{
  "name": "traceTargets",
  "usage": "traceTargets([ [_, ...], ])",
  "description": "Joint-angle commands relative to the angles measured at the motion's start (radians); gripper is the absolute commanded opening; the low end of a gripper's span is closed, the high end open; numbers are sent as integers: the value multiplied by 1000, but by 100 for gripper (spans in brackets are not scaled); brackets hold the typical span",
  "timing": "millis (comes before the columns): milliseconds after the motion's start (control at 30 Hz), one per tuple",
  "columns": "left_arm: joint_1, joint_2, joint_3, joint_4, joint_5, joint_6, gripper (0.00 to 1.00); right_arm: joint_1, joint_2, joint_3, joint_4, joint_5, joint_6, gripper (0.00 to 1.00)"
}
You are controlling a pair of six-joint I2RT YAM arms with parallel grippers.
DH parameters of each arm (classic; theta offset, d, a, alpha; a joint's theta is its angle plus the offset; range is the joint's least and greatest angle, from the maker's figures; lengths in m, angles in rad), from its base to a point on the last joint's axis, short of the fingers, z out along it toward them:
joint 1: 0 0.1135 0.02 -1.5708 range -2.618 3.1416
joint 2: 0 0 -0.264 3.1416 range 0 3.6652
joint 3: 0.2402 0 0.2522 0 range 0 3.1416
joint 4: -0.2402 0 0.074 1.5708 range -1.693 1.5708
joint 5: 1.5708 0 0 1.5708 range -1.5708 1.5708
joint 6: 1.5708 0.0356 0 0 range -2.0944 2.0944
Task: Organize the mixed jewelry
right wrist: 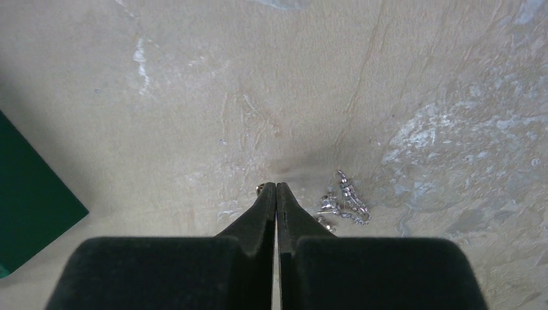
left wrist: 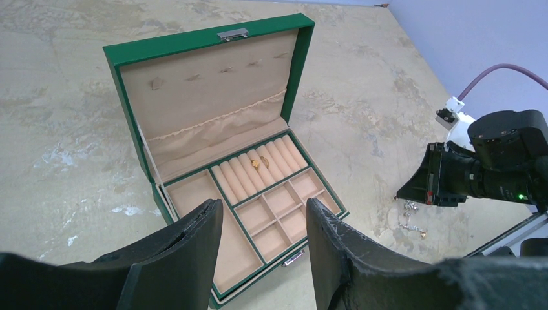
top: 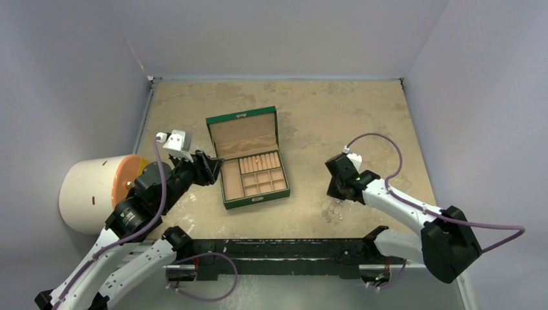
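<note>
The bench is a matt, mottled tan surface, stone-like, with pale scuffed patches. The green box has a smooth green skin, a soft tan cloth lining and a bright metal clasp. Right of the box, the mixed jewelry is shiny, faceted silvery metal. The left gripper has matt black jaws, rough along their edges.

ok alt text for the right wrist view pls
The right gripper, fingers pressed shut, points down at the tan table with a tiny gold piece at its tip. A cluster of silver jewelry lies just right; a green box corner shows at left.
</note>
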Motion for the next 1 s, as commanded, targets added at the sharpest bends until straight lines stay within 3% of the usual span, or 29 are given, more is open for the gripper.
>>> traceTargets([
  [0,5,-3,-3,27,-1,14,50,-5,-37,84,5,-4,-44,0],
  [400,8,0,-2,25,-1,19,50,36,39,251,131,-98,-170,0],
  [967,10,0,-3,25,2,19,50,273,350,593,93,34,-251,0],
])
